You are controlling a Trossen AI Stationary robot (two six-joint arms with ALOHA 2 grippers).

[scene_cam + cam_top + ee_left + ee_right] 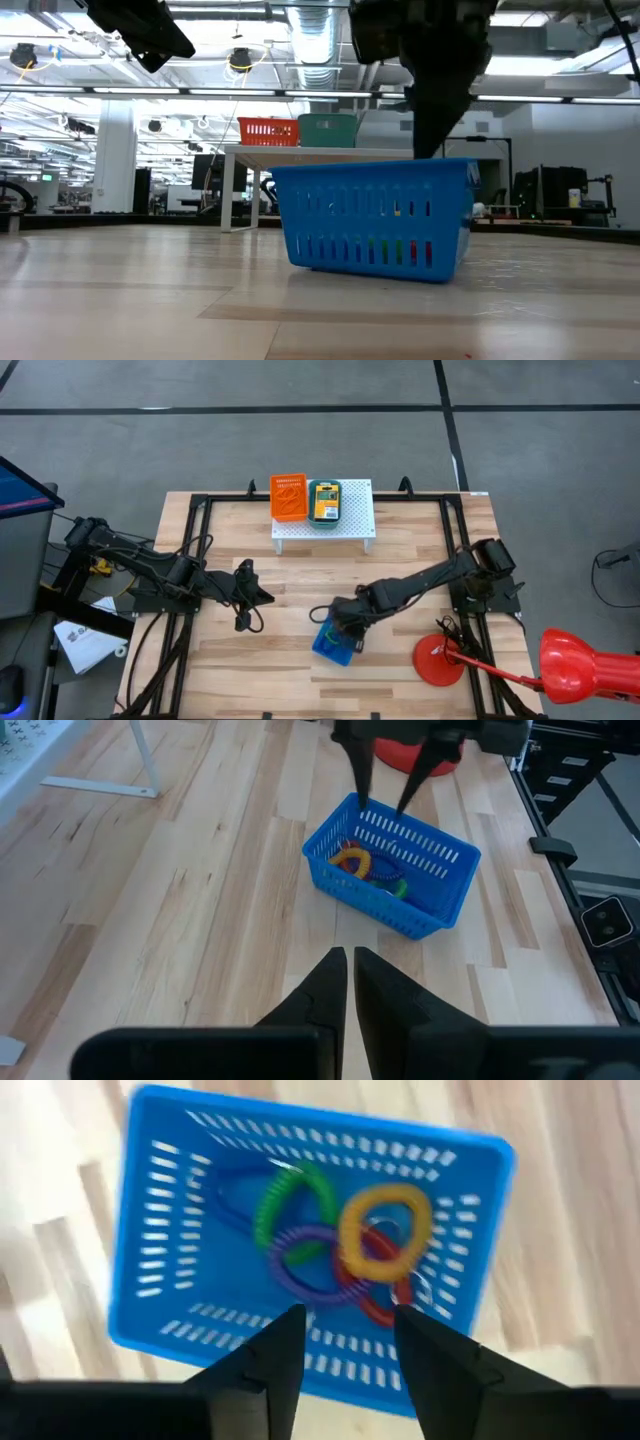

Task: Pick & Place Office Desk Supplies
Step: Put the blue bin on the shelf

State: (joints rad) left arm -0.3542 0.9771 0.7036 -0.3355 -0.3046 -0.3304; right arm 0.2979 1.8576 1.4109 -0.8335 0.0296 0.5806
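A small blue slotted basket (333,644) (392,872) (375,222) stands on the table near its near edge. Coiled rubber-band loops (340,1240) in green, yellow-orange, purple, red and blue lie inside it. My right gripper (346,626) (350,1328) (383,810) is open and points down over one long wall of the basket. My left gripper (250,596) (350,970) is shut and hovers over bare table to the basket's left. A yellow-and-green crayon box (324,503) lies in a teal tray on the white stand. My right gripper's open fingers (360,790) reach down to the rim of the basket's long wall (420,838), the one away from the left arm. I cannot tell whether they touch it. The basket rests on the table.
The white perforated stand (355,525) stands at the table's far edge and carries an orange basket (288,498) and the teal tray (324,488). A red round disc (438,660) lies to the right of the blue basket, with a red lamp head (580,665) beyond the table's right edge.
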